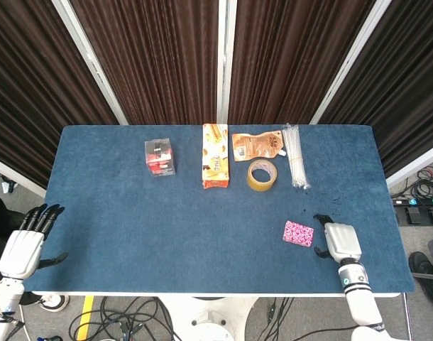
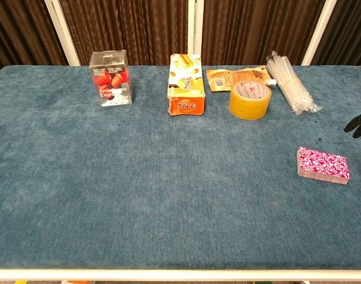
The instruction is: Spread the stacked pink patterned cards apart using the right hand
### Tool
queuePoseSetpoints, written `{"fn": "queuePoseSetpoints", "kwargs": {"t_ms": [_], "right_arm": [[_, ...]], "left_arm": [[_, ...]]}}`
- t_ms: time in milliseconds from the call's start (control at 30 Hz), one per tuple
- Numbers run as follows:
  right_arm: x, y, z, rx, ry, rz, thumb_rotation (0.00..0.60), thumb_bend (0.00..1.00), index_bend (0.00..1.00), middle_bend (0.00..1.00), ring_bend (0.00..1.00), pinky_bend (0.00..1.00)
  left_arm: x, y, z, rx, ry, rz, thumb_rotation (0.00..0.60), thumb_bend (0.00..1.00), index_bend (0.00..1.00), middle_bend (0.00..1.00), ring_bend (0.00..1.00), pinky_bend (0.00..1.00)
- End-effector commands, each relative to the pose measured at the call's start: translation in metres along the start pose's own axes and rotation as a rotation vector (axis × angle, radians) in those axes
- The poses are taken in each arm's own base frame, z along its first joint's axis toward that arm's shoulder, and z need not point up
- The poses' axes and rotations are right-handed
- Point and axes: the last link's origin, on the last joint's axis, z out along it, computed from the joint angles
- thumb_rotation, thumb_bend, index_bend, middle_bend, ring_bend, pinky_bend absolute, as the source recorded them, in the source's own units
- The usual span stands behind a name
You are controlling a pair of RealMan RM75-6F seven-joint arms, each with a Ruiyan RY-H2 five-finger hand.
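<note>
While the stack of pink patterned cards (image 1: 298,233) lies squared up on the blue table (image 1: 131,213) at about 4 o'clock from the table's centre, the right hand (image 1: 338,240) sits just beside it at the stack's 3 o'clock, not touching it. From the head view the back of that hand faces up and its dark fingertips (image 1: 320,219) bend toward the cards; whether the fingers are spread or drawn together I cannot tell, though nothing is in them. The chest view catches only dark fingertips (image 2: 358,123) at the right edge, above and to the right of the cards (image 2: 322,165).

The left hand (image 1: 25,245) hangs off the table's near left corner, at roughly 8 o'clock, fingers apart and holding nothing.

Along the far side, from 11 to 1 o'clock, stand a grey coffee box with red capsules pictured on it, an orange carton (image 1: 215,165), an orange pouch (image 1: 256,145), a roll of tape (image 1: 261,175) just in front of the pouch, and a bundle of clear straws (image 1: 296,156).
</note>
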Motion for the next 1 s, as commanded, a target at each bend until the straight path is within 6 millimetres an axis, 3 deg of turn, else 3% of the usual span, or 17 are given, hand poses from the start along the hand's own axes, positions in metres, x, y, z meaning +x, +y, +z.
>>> {"fn": "queuePoseSetpoints", "kwargs": {"t_ms": [33, 1000], "right_arm": [[-0.002, -0.005, 0.004, -0.009, 0.003, -0.008, 0.6, 0.13, 0.21, 0.22, 0.67, 0.76], [-0.026, -0.041, 0.022, -0.023, -0.046, -0.06, 0.6, 0.13, 0.21, 0.26, 0.67, 0.76]], "left_arm": [[0.0, 0.0, 0.0, 0.0, 0.001, -0.002, 0.6, 0.0, 0.1, 0.07, 0.0, 0.1], [0.001, -0.01, -0.002, 0.021, 0.005, -0.017, 0.6, 0.0, 0.1, 0.07, 0.0, 0.1]]}}
